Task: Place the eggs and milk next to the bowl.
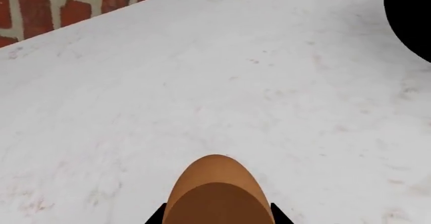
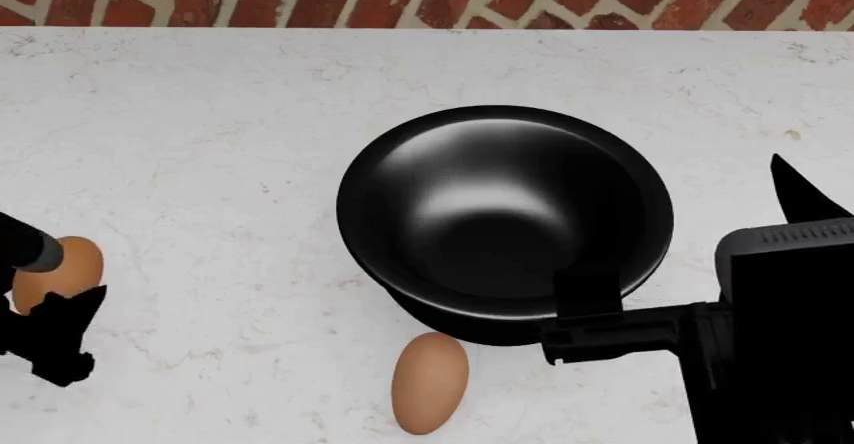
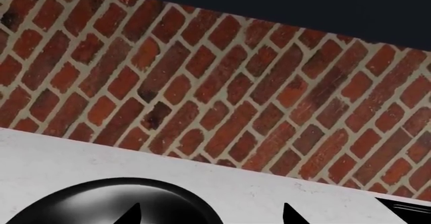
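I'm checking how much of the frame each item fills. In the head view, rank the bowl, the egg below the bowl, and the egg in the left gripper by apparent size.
1. The bowl, by far the largest.
2. The egg by the bowl, fully visible.
3. The egg in the left gripper: looks smaller, but the gripper hides part, so unsure.

Brown egg point(image 1: 217, 191) sits low in the left wrist view, held between two black fingertips point(image 1: 156, 216) showing at either side of it. Beyond it, white speckled counter point(image 1: 222, 82), bare. Curved edge of the black bowl point(image 1: 409, 14) cuts into one corner. Red brick wall point(image 1: 74, 2) lines the counter's far edge.
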### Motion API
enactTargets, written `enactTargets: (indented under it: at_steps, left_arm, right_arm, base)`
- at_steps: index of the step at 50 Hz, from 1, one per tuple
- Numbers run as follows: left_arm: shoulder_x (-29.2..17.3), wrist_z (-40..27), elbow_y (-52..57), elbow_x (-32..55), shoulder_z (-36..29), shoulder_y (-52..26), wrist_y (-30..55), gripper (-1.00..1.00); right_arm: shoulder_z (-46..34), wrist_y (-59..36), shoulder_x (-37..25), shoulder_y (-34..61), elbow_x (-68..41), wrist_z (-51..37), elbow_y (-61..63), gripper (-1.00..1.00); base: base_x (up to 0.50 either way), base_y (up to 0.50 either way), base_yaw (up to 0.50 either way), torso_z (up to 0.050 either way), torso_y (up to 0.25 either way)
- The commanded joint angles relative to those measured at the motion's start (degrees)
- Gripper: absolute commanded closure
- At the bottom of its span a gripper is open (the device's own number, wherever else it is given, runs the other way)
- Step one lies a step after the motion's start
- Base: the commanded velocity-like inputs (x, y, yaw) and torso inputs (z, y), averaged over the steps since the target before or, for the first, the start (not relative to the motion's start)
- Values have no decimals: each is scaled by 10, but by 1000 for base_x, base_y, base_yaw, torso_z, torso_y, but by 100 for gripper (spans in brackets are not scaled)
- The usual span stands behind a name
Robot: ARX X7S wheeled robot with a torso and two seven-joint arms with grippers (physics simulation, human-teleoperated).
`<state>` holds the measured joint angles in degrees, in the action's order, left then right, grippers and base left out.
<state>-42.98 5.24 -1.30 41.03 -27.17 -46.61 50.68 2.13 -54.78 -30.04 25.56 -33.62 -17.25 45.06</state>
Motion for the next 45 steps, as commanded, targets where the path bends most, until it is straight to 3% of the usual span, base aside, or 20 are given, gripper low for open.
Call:
enactTargets:
  at_steps: [1,45]
  left_arm:
    - [21,30,21,7,-44,-30,20,100]
    - [143,96,-44,-45,-158,-115,8,100]
  right_arm:
    - [4,-6,-2,-1,-6,-5,8,-100]
    - [11,-21,-9,-5,-24,-23,20,-100]
  base:
    - [0,0,0,0,0]
    - [0,0,0,0,0]
